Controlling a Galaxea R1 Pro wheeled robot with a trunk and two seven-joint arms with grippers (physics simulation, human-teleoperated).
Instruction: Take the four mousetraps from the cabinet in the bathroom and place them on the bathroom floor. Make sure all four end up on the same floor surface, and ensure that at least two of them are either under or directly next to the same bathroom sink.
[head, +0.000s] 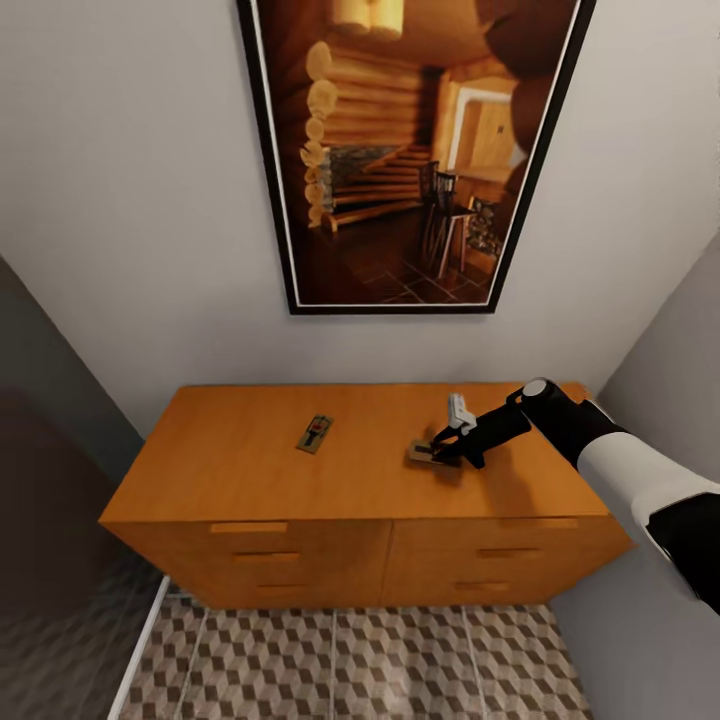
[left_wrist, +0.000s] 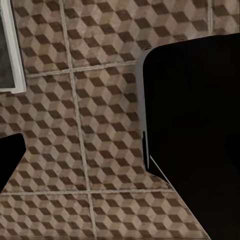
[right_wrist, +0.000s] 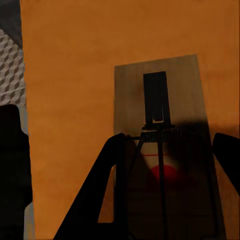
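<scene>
Trap pickup at the cabinet top

Cabinet (head: 240, 480) stood against the wall under a framed picture (head: 400, 150), its flat top carrying two mousetraps in the head view. Taken from the left: the first trap (head: 315, 434) lay free at about 10 o'clock from the centre of the top, well apart from any gripper. The second trap (head: 430, 452) lay toward 3 o'clock, and the right gripper (head: 447, 447) was down on it, the arm reaching in from 3 o'clock. In the right wrist view that trap (right_wrist: 160, 125) sat flat on the orange wood between the two dark fingers (right_wrist: 112, 185), one to each side of the board and closed to about its width, so the jaws held the trap. The left wrist view looked down on tiled floor (left_wrist: 75, 125) beside a dark body part; the left gripper's state I could not tell.

The step in hand looked like the grasp of the right-hand trap, with two traps not seen here. The next move called for lifting the thin board clear and carrying it down to the floor (head: 340, 660) in front, near the sink.
</scene>
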